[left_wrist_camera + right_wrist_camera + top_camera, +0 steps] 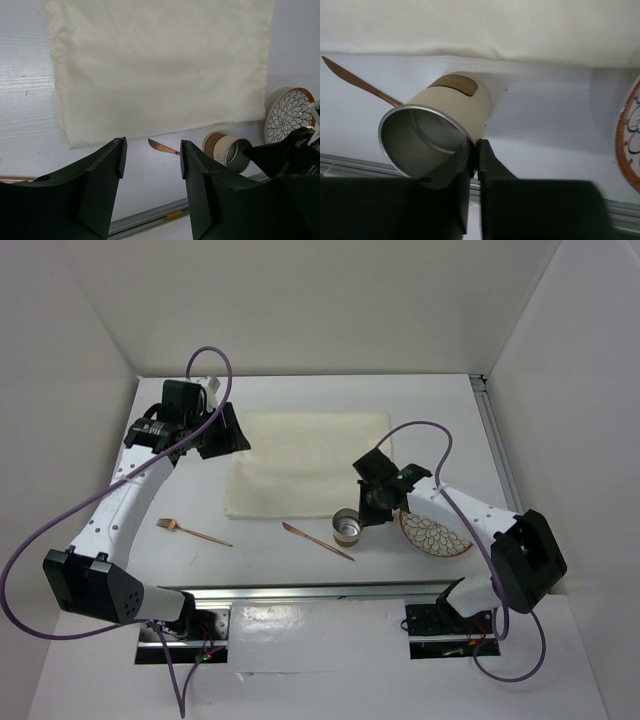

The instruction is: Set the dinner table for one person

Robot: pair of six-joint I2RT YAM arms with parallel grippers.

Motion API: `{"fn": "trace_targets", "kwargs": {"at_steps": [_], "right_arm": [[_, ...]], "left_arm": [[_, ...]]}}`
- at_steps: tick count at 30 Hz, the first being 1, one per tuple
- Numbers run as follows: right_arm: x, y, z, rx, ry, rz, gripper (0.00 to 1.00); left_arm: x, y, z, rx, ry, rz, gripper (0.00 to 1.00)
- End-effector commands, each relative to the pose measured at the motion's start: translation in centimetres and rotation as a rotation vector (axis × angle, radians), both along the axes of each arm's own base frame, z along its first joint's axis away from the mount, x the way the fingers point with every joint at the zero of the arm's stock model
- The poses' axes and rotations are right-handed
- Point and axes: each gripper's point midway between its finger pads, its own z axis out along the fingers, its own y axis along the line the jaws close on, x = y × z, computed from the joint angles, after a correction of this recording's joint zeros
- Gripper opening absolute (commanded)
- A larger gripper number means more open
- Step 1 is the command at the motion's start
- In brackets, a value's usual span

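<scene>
We count five loose things on the dinner table point(300, 570), one of each: a cream placemat point(300, 460), a copper fork point(192, 531), a copper knife point(318, 541), a cup point(348, 529) and a patterned plate point(435, 537). There are two arms, each with one gripper.

We take the placemat as our marker. It lies flat on the white tabletop, toward the far side and roughly in the middle. The fork lies off the placemat's near left corner, well apart from the cloth and pointing left. The knife lies aslant just off the placemat's near edge, right of its middle and not touching the cloth. The cup sits just off the near edge too, close to the placemat's near right corner and just beside the knife's handle end. The plate lies beyond that same corner, to the right of the cup, and is partly covered by the right arm.

The left gripper point(230, 436) hangs over the placemat's left edge, near its far corner. Its two dark fingers point(107, 170) stand wide apart with nothing between them.

The right gripper point(374, 506) is at the cup, off the placemat's near right corner. Its wrist view shows the two fingers point(492, 165) pinched on the cup's metal rim, one inside the mouth and one against the cream outer wall. In both wrist views the cup looks tilted, with its mouth toward that gripper. We cannot tell whether its base rests on the tabletop.
</scene>
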Motion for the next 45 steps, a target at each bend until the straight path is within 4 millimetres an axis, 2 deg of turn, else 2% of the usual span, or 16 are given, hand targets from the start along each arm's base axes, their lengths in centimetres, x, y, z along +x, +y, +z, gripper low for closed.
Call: {"fn": "trace_targets", "kwargs": {"at_steps": [1,6,7,13,14,15,16,18,21,26,34,37,39,40,41,45], "right_arm": [[2.2,0.6,3.3,-0.001,-0.087,-0.02,0.02],[6.6,-0.8,9.3,-0.106,-0.235,-0.041,0.0],[9.0,-1.1,11.9,-0.078,-0.293,-0.075,0.0],[20.0,-3.1,11.7,-0.11,-0.278,-0.162,0.0],[22.3,-4.0,13.8,-0.099,-0.309,-0.202,0.0],[24.2,-4.2,10.8,-0.135,-0.256,-0.214,0.0],[26.5,-4.6,12.6,-0.111,-0.313,-0.243,0.0],[28.7,-4.8,9.9,-0.121,-0.282,-0.269,0.0],[31.5,-6.1,8.6,-0.098,-0.29,-0.331,0.0],[32.5,-7.7,6.2,-0.065,-0.261,-0.387,0.0],[33.0,-9.2,3.1,-0.076,-0.213,-0.408,0.0],[33.2,-9.0,2.2,-0.051,-0.19,-0.399,0.09],[33.1,-8.6,1.7,-0.039,-0.176,-0.379,0.25],[33.2,-8.2,2.2,-0.013,-0.179,-0.367,0.62],[33.4,-8.1,2.6,-0.009,-0.189,-0.368,0.74],[33.3,-8.7,6.6,0.006,-0.25,-0.37,0.97]], "left_arm": [[0.6,-0.1,0.8,0.008,-0.034,-0.009,0.63],[1.0,-0.1,2.6,0.009,-0.067,-0.015,0.63],[1.0,-0.1,2.6,0.009,-0.067,-0.015,0.63],[1.4,0.0,2.3,0.022,-0.073,-0.015,0.66],[1.4,0.0,1.9,0.025,-0.055,-0.016,0.66],[1.4,0.0,1.9,0.025,-0.055,-0.016,0.66],[1.3,0.0,1.5,0.027,-0.045,-0.016,0.66],[1.3,0.0,1.5,0.027,-0.044,-0.016,0.66],[0.8,-0.1,0.5,0.019,-0.009,-0.018,0.66],[0.0,-0.3,-0.9,0.013,0.037,-0.032,0.66],[-0.6,-0.2,-0.7,0.026,0.031,-0.027,0.66],[-0.8,-0.2,-0.8,0.028,0.04,-0.028,0.66],[-0.6,-0.2,-0.4,0.026,0.029,-0.027,0.66],[-0.7,-0.4,-0.4,0.018,0.03,-0.035,0.66],[-0.5,-0.4,-0.4,0.024,0.027,-0.041,0.66],[-0.7,-2.1,-0.5,0.041,0.033,-0.099,0.71]]}}
